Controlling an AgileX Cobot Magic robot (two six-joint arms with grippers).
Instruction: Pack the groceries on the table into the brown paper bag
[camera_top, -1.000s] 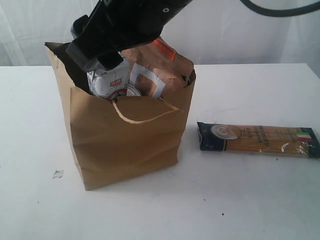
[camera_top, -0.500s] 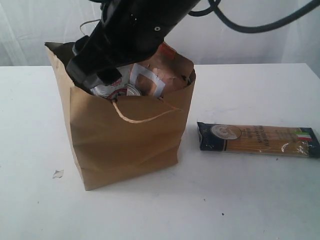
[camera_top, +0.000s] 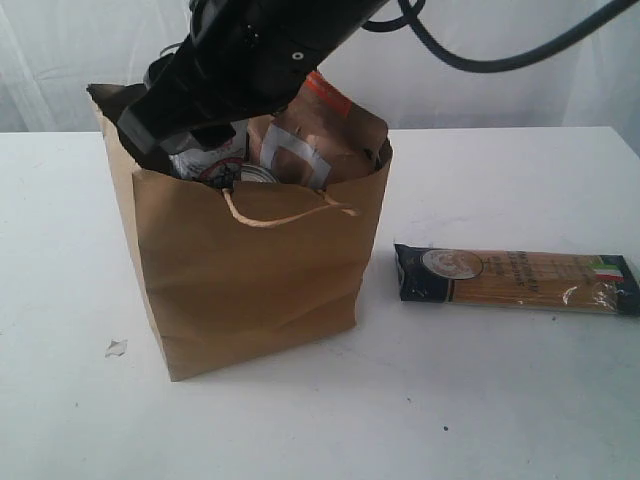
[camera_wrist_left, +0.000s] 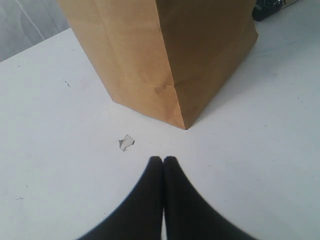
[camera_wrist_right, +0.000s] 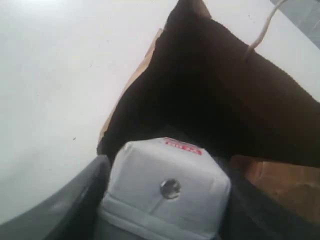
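Partway inside bag (camera_top: 250, 280) (gripped): carton (camera_wrist_right: 167, 167)

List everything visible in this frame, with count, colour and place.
brown paper bag: one, brown, standing upright on the table, left of centre in the exterior view
small carton: one, white, in the bag's mouth, gripped
pull-tab can: one, silver top, inside the bag beside the carton
pouch: one, brown with an orange label, sticking up out of the bag
spaghetti packet: one, dark blue, lying flat on the table right of the bag
scrap: one, white, on the table left of the bag
table: one, white
cable: one, black, overhead
right gripper: black, shut on the carton
left gripper: black, shut, over the table near the bag's corner
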